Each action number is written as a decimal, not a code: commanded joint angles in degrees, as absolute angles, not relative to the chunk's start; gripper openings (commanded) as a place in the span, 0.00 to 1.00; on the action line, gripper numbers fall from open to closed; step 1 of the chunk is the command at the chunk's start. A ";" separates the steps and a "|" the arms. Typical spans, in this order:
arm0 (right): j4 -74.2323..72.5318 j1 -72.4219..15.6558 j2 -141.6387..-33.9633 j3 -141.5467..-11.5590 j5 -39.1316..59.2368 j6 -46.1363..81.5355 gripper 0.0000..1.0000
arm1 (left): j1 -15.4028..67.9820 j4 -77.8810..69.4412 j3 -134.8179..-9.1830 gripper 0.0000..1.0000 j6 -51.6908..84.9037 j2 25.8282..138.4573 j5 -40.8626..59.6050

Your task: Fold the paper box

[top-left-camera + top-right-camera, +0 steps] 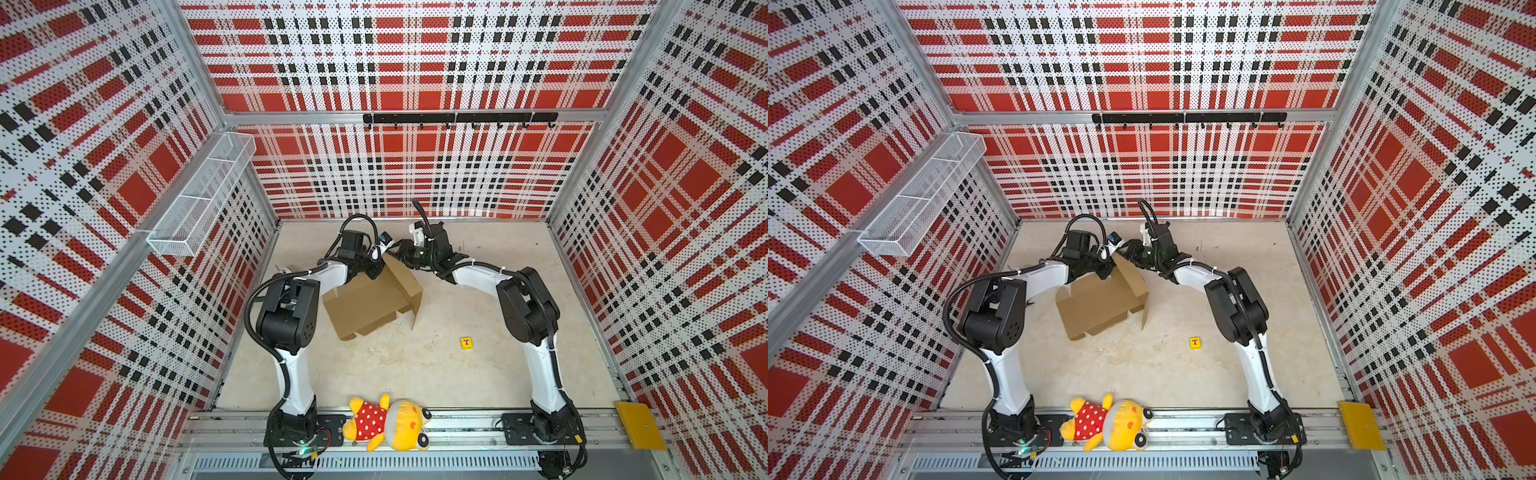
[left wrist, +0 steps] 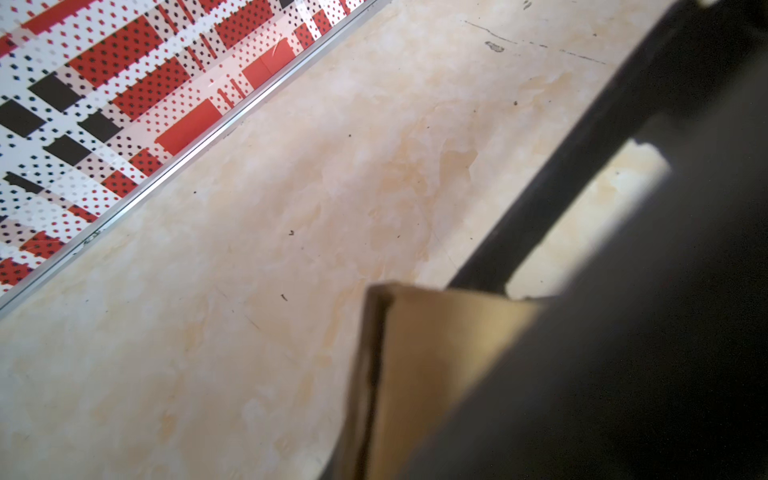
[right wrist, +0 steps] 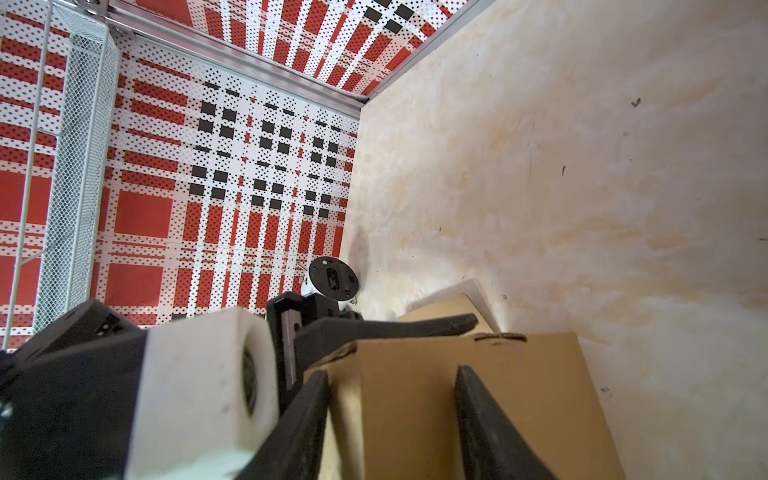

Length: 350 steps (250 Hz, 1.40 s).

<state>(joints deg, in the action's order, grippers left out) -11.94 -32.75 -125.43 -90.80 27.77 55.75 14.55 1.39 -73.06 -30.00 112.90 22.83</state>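
**Paper box, early stage of folding.** The paper box lies left of the middle of the surface, in its far half. The base panel is flat and one end wall stands upright on the side toward the right edge. A far panel is lifted where the two grippers meet. The other walls, flaps and tabs appear unfolded and unlocked.

- **Left gripper**: jaws closed thin on the lifted panel's edge.
- **Right gripper**: jaws standing apart with the cardboard face between them; contact is uncertain.
- **Hidden:** the left arm covers the box's far-left corner. The left wrist view is blurred and largely blocked by a finger.
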 commanded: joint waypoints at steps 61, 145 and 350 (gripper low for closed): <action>-12.57 -34.16 -125.95 -89.51 27.81 56.73 0.49 | 17.02 3.08 -73.04 0.27 -33.48 114.77 17.55; -13.58 -34.36 -125.96 -89.14 28.18 57.53 0.49 | 19.59 3.25 -73.48 0.05 -34.85 115.80 13.61; -15.07 -33.43 -123.66 -85.63 27.59 57.39 0.49 | 18.59 2.55 -69.34 0.46 -34.76 111.52 15.65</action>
<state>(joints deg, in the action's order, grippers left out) -15.62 -31.55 -124.84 -87.99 26.09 59.16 17.80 -0.60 -72.88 -30.89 112.75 13.10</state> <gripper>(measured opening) 0.493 0.440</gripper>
